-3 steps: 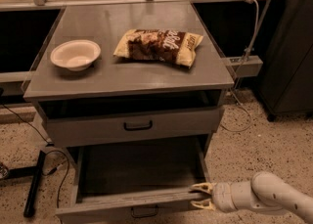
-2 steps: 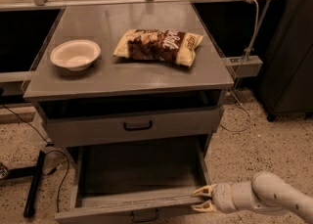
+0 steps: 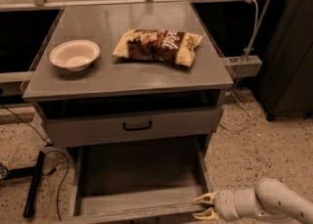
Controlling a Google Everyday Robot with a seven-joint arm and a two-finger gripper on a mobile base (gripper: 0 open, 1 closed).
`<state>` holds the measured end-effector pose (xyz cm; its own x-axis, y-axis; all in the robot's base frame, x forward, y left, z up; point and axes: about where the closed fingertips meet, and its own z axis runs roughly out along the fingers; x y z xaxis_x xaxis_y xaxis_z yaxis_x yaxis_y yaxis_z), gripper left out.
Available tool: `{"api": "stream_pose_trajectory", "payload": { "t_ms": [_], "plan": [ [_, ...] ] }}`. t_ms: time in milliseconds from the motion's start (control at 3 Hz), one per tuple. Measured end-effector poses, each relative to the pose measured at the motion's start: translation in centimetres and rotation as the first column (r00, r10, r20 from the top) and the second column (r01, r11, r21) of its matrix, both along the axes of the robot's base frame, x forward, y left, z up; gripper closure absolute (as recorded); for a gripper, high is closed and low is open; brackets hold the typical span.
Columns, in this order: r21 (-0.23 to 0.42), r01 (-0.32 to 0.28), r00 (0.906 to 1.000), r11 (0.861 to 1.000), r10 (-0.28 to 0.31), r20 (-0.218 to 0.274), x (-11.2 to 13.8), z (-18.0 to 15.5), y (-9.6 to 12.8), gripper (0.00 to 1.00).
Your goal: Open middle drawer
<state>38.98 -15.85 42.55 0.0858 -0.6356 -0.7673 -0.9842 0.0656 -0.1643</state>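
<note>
The middle drawer (image 3: 139,171) of the grey metal cabinet is pulled out, and its deep grey tray shows empty. Its front (image 3: 132,213) lies at the bottom edge of the view, with the handle hidden. My gripper (image 3: 204,207) comes in from the lower right on a white arm and sits at the right end of that front. Its fingers are spread, one on the inner side of the front's top rim and one on the outer side. The top drawer (image 3: 137,125) above it, with a small black handle, is shut.
A white bowl (image 3: 75,54) and a bag of chips (image 3: 157,46) lie on the cabinet top (image 3: 112,78). A black bar and cables (image 3: 35,184) lie on the speckled floor at the left. A dark cabinet (image 3: 288,47) stands at the right.
The middle drawer has slid a little further out toward the camera. My gripper has moved the same way with it, staying at the front's right end.
</note>
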Motion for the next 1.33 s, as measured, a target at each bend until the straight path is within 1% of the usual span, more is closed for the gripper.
{"api": "stream_pose_trajectory", "payload": {
  "t_ms": [1000,1333],
  "plan": [
    [0.000,0.000,1.0000,1.000,0.000,0.000,0.00,0.00,0.01,0.12],
    [0.000,0.000,1.0000,1.000,0.000,0.000,0.00,-0.01,0.01,0.00]
  ]
}}
